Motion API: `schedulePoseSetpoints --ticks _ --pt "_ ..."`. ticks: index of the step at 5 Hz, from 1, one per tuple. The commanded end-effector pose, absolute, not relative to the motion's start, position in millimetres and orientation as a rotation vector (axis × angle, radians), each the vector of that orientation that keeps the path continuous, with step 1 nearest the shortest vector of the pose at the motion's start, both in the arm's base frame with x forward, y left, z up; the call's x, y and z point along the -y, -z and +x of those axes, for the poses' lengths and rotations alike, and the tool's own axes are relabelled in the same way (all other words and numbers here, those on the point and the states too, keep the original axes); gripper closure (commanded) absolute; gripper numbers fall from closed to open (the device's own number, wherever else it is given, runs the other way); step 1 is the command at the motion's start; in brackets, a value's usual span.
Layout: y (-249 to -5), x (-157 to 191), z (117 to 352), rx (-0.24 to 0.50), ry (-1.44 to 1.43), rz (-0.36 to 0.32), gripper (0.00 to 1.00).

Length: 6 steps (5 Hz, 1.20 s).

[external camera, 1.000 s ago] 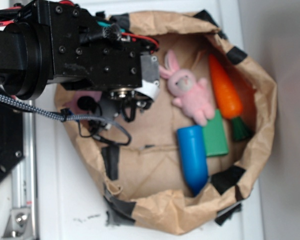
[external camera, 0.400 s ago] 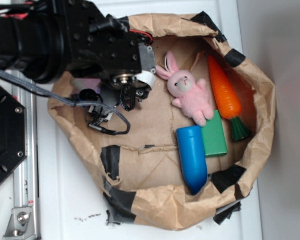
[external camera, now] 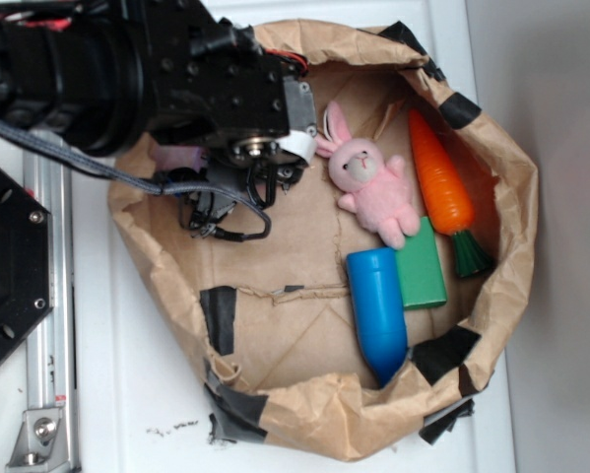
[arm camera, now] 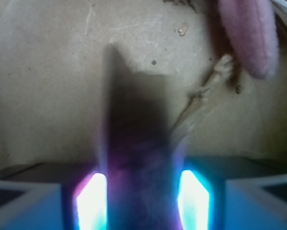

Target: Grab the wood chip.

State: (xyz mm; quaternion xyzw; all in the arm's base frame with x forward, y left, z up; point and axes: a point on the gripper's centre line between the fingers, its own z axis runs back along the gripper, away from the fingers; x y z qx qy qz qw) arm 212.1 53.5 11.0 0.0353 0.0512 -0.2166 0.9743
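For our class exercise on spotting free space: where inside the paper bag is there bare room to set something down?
Bare brown floor lies in the lower middle of the paper bag, between the taped left wall and the blue cylinder. The right side is crowded: pink bunny, carrot, green block. The gripper fills the upper left.

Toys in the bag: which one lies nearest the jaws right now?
The pink bunny: its ear almost meets the gripper. The carrot, blue cylinder and green block lie farther right.

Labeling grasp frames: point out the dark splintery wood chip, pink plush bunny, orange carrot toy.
dark splintery wood chip (arm camera: 136,158), wrist view, mid-body
pink plush bunny (external camera: 373,187), exterior view, belly
orange carrot toy (external camera: 440,179), exterior view, orange body
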Motion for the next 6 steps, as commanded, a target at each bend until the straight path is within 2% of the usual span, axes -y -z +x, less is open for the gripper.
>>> schedulePoseSetpoints --ticks 1,3,4,5,6 --pt "-18 -51 209 -0.072 0.417 0.076 1.00" --pt "-119 -16 222 0.106 0.321 0.013 1.00" --pt "-171 -10 234 0.140 0.279 -0.071 1.00" --pt "-182 -2 248 0.116 0.196 -0.081 1.00" --pt "-169 2 255 0.081 0.162 0.019 1.00"
